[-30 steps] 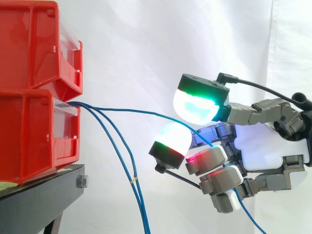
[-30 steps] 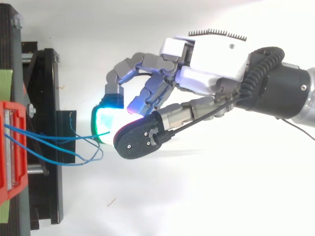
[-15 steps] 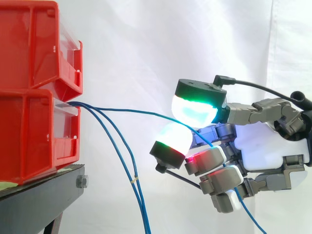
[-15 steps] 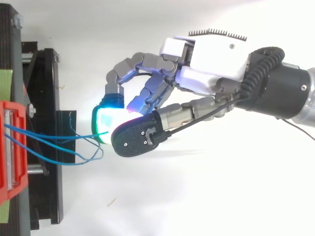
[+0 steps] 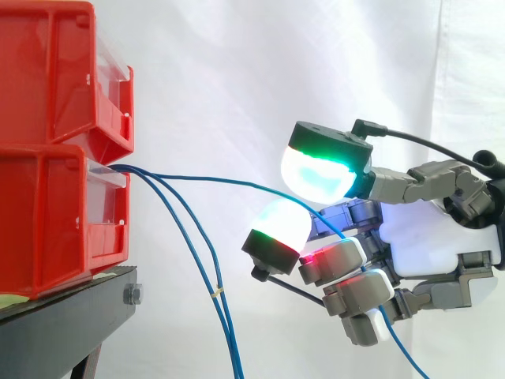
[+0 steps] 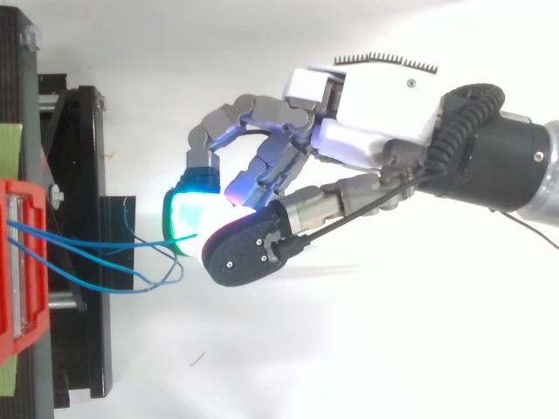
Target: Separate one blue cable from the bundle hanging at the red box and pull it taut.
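Bright, even light fills both views: in the side view the white curtain (image 5: 237, 79) is almost shadowless, with faint grey folds near its right edge, and the blue cable (image 5: 213, 180) shows dark against it. The red bins (image 5: 47, 213) are evenly lit, while the underside of the black stand (image 5: 47, 339) stays dark. In the top view glare washes out the white ground (image 6: 349, 349) under the hand (image 6: 376, 96), whose fingertips (image 5: 316, 174) glow green-white and red

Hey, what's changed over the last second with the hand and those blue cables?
The hand dipped its upper fingertip slightly toward the red bin, then raised it back to where it began. The separated blue cable stays in its curled fingers; the other two cables hang unchanged.
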Available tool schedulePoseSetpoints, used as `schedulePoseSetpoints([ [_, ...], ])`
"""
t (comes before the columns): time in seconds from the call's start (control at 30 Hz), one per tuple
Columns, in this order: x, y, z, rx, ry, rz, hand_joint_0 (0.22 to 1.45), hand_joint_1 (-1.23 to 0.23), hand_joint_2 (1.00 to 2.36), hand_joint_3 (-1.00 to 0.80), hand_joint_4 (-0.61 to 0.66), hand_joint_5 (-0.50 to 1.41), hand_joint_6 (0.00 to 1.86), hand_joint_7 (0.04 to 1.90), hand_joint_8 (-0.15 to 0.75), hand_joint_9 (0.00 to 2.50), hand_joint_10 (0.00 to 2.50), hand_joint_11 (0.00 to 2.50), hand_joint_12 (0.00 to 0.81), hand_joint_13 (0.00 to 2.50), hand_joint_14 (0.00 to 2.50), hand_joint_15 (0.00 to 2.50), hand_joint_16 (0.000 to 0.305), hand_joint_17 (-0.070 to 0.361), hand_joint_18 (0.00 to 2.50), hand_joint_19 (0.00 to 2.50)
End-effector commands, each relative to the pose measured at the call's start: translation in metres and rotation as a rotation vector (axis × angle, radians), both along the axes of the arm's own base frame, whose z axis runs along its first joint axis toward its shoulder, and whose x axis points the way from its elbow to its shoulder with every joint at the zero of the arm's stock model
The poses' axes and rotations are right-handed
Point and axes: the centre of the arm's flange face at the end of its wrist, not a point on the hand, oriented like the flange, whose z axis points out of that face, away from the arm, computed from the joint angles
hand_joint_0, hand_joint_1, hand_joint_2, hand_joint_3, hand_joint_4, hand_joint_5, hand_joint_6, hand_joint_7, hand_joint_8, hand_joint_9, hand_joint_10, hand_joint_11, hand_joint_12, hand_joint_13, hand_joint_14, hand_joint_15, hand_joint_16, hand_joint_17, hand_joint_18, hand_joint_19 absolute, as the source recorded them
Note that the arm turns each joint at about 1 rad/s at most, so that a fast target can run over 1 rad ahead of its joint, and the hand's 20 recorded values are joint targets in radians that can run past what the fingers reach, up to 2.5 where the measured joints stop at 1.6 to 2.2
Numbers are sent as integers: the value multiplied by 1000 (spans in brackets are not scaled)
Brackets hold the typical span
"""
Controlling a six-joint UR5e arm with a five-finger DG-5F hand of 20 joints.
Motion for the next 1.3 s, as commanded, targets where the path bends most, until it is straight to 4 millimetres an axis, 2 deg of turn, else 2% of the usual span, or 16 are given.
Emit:
schedulePoseSetpoints([
  [0.0, 0, -1, 0, -12, 2, -1, 547, -630, 1000, -500, 129, -230, 876, 978, 272, 1040, 82, 1499, 334, 1192, 19, 1378, 48, 108, 963, 979],
  [0.13, 0, 0, 0, -12, 3, -1, 604, -624, 1001, -490, 106, -222, 887, 1029, 260, 1071, 19, 1533, 324, 1191, 20, 1378, 46, 104, 953, 987],
  [0.23, 0, 0, 0, -12, 2, -3, 621, -683, 1013, -307, 77, -220, 903, 1072, 266, 1078, 22, 1547, 327, 1202, 20, 1379, 46, 104, 965, 987],
  [0.4, 0, 0, -1, -14, 5, -3, 637, -744, 1016, -167, 8, -219, 917, 1153, 270, 1077, 74, 1525, 336, 1215, 20, 1371, 48, 108, 986, 976],
  [0.73, 0, 0, 0, -27, 5, -1, 647, -756, 1017, -152, -41, -217, 925, 1137, 265, 1083, 50, 1532, 336, 1212, 20, 1375, 47, 107, 984, 977],
  [0.93, 3, 0, 3, -83, -17, -3, 652, -762, 1019, -119, -140, -214, 922, 1190, 255, 1089, 44, 1536, 330, 1208, 20, 1380, 47, 106, 982, 976],
  [1.1, 5, 1, 2, -102, -21, 1, 654, -763, 1020, -112, -147, -213, 922, 1194, 250, 1104, 49, 1547, 327, 1206, 21, 1383, 47, 106, 981, 968],
  [1.2, -3, 1, -11, -107, 4, 7, 655, -762, 1019, -115, -141, -213, 923, 1189, 248, 1112, 74, 1563, 328, 1206, 23, 1382, 47, 105, 979, 967],
  [1.27, -4, 3, -13, -109, 4, 10, 656, -761, 1019, -121, -139, -213, 923, 1188, 245, 1114, 103, 1561, 326, 1205, 21, 1385, 47, 105, 979, 968],
])
